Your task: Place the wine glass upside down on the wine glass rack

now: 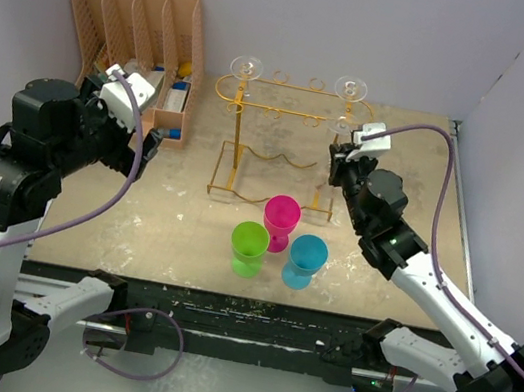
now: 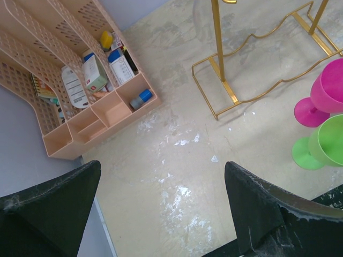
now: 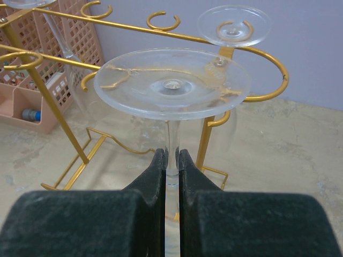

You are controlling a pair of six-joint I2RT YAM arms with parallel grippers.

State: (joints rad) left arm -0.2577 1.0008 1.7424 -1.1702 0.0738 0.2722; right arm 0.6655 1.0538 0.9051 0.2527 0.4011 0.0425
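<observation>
Three clear wine glasses point(image 1: 246, 67) point(image 1: 352, 88) point(image 1: 345, 126), three coloured plastic goblets point(image 1: 281, 215) point(image 1: 250, 243) point(image 1: 306, 255), one gold rack point(image 1: 235, 141), one peach organiser point(image 1: 142, 12).

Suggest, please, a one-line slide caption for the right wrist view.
Right gripper pinches an inverted wine glass by its stem beside the gold wine glass rack, where another glass hangs.

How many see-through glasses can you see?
3. Two hang upside down on the gold rack: the left-end glass and the right-end glass. The third glass is pinched by its stem in the right fingers. I see no others.
</observation>
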